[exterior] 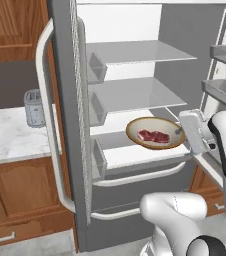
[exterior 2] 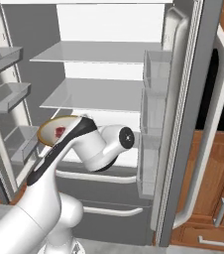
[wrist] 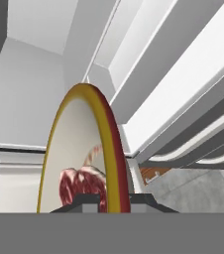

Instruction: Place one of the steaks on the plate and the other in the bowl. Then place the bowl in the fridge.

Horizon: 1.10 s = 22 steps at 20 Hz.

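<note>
1. From the left base view, the tall grey fridge [exterior: 72, 125] stands with its doors open and its white shelves showing. The small round bowl with a tan rim and cream inside [exterior: 155, 133] is held up in front of the lower white shelf [exterior: 135, 155], at the fridge's mouth. A dark red steak with white streaks [exterior: 153, 136] lies in it. The two-finger gripper [exterior: 184, 131] pinches the bowl's right rim. To the left, a grey metal toaster [exterior: 34, 108] sits on a white marble counter [exterior: 10, 140].

2. From the right base view, the white arm [exterior 2: 84, 144] covers most of the bowl [exterior 2: 52, 130]. A bit of tan rim and red meat peeks out on the left, near the lower shelf.

3. From the hand view, the bowl's rim [wrist: 109, 144] runs right between the dark finger tips [wrist: 86, 199]. The pincer is closed tight on that rim, and the steak [wrist: 82, 181] shows inside.

4. I think the steak part is done, and the job now is putting the bowl in the fridge. The next move should push the bowl farther in, over the shelf, keep it flat so the meat stays put, lower it, then let go.
</note>
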{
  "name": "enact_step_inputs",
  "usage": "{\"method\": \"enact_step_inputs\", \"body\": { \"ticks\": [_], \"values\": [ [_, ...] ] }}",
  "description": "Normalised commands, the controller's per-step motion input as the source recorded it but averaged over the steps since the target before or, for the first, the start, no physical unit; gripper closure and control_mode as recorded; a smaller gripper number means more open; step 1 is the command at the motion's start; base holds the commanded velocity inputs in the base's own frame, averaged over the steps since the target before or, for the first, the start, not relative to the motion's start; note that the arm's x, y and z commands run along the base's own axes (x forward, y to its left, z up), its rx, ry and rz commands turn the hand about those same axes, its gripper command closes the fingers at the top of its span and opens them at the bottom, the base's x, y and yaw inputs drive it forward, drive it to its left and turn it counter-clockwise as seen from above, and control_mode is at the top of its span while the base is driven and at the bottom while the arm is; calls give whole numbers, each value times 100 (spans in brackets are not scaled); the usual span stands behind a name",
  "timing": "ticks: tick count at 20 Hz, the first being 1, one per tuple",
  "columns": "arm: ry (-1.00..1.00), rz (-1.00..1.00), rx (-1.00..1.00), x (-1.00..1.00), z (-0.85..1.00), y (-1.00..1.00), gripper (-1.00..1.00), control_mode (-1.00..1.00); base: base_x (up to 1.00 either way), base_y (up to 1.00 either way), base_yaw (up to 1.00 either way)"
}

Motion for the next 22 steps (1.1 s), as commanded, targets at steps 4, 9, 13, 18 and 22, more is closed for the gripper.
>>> {"method": "enact_step_inputs", "body": {
  "ticks": [4,9,13,18,22],
  "values": [
    [0,0,0,0,0,0,100,100,14,9,0],
    [0,0,0,0,0,0,100,100,37,0,0],
    [0,0,0,0,0,0,100,100,41,0,0],
    [0,0,0,0,0,0,100,100,15,0,1],
    [0,0,0,0,0,0,100,100,17,0,1]
  ]
}}
